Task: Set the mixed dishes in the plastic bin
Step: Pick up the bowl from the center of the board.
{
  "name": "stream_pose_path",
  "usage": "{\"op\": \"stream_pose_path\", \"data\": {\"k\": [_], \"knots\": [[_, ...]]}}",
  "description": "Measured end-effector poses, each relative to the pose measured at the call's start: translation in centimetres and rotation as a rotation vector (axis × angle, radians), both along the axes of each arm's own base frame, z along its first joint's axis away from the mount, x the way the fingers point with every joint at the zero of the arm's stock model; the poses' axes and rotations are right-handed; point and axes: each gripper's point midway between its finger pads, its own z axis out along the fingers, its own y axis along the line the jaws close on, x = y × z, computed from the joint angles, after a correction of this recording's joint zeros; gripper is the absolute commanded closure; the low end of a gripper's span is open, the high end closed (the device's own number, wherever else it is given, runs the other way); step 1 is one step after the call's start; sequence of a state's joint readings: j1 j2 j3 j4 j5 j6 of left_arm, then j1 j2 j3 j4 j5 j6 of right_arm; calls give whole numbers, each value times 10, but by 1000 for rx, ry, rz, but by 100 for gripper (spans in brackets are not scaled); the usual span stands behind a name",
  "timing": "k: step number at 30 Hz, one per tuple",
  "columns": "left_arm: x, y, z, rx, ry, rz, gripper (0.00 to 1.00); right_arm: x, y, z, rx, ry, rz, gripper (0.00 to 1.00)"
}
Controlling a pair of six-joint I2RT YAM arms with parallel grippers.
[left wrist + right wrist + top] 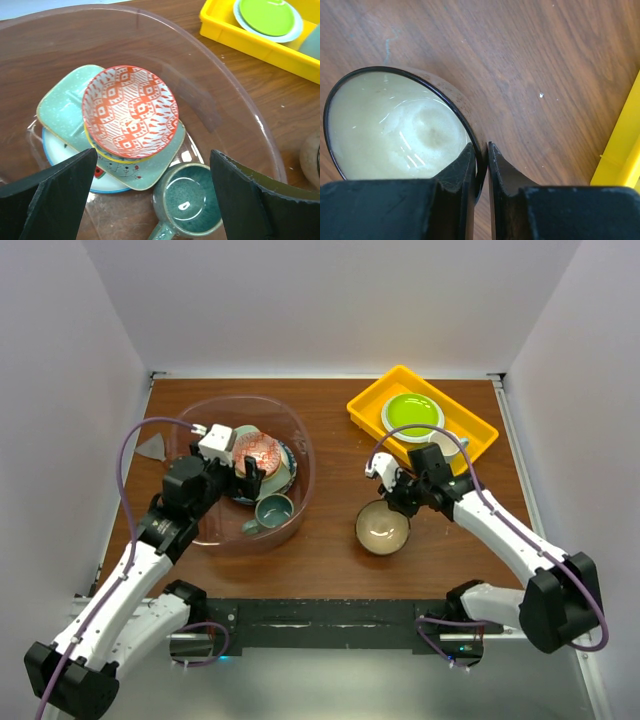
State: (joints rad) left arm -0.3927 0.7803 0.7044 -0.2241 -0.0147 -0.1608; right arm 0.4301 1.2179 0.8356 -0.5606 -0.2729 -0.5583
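The plastic bin stands at the left. In it lie a red-patterned bowl on a stack of a pale mint dish and a blue-rimmed plate, with a teal mug beside them. My left gripper hangs open and empty over the stack, and the left wrist view shows its jaws wide apart above the mug and the bowl. My right gripper is shut on the dark rim of a cream bowl, which is a little above the table right of the bin. The right wrist view shows one finger inside that bowl and one outside.
A yellow tray at the back right holds a lime-green plate and a small white cup. It lies just behind my right gripper and shows in the right wrist view. A small grey piece lies left of the bin.
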Motion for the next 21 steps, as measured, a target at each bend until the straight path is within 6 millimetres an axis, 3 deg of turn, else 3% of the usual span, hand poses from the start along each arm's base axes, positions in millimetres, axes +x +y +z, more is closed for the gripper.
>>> {"op": "stream_pose_path", "data": {"k": [7, 8, 16, 21], "knots": [[-10, -16, -3, -57, 9, -87, 0, -5, 1, 12, 49, -10, 13, 100], [-17, -26, -6, -104, 29, -137, 0, -6, 1, 14, 59, -11, 13, 100], [-31, -51, -4, -213, 79, -223, 0, -7, 2, 18, 78, -19, 17, 100], [-56, -91, -6, -229, 114, -336, 0, -7, 2, 20, 83, -22, 19, 100]]}}
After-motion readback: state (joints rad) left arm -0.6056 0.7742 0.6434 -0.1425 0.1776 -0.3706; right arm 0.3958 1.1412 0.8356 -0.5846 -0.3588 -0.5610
